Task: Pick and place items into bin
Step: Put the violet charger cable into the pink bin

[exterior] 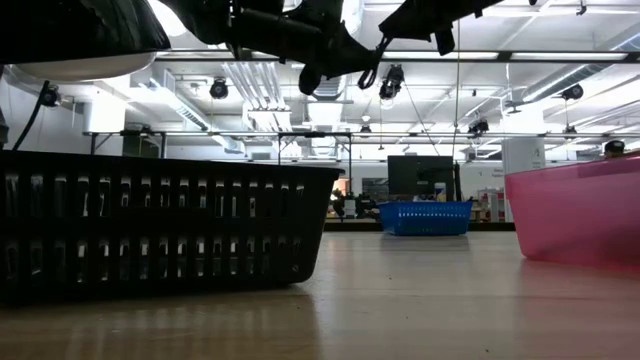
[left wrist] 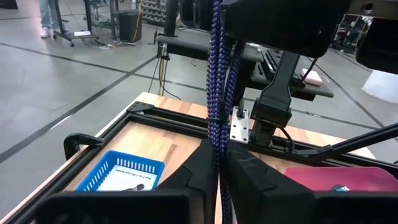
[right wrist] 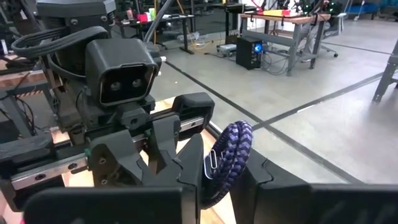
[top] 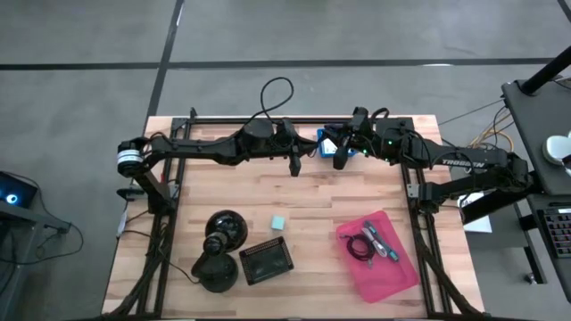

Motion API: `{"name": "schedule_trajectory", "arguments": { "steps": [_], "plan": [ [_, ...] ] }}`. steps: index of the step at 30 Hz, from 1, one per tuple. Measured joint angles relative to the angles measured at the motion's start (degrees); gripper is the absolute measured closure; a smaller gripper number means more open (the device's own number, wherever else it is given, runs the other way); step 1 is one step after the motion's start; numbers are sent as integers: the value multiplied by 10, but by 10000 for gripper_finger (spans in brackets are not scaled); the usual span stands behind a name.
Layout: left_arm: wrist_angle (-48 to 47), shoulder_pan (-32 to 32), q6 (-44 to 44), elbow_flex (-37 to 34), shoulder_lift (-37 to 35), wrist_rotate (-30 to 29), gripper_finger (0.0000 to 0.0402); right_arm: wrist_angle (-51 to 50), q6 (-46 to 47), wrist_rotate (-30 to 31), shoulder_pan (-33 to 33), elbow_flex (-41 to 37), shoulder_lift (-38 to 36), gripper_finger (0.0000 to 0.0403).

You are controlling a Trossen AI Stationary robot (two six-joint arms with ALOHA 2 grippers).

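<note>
Both arms meet high over the far edge of the wooden surface [top: 312, 192]. The left gripper [left wrist: 219, 163] is pinched on a purple braided cable [left wrist: 216, 93], and the right gripper [right wrist: 225, 168] is clamped on the same cable's looped end. A small blue basket [top: 326, 143] sits below them. The pale teal cube [top: 279, 222] lies mid-surface; the pink plastic bin [top: 400, 275], near right, holds a coiled black cable [top: 360, 246].

Cube [top: 279, 222] lies between domed objects [top: 221, 234] and bin [top: 379, 259].
</note>
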Motion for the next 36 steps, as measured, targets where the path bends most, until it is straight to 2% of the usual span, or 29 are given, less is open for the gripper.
{"name": "schedule_trajectory", "arguments": {
  "steps": [7, 14, 25, 31, 36],
  "plan": [
    [1, 0, 0, 0, 0, 2, 326, -42, 1, 1, 0, 5, -6, 367],
    [0, 6, -1, -2, 0, 2, 302, -182, 22, -16, 0, 53, -11, 367],
    [0, 11, -1, -7, 0, 1, 302, -421, 94, -152, 0, 116, -12, 367],
    [-1, 12, -1, -8, 0, 1, 301, -472, 147, -249, 0, 97, -15, 367],
    [-5, 14, -1, -9, 0, 1, 301, -503, 211, -278, 5, 83, -15, 366]
  ]
}}
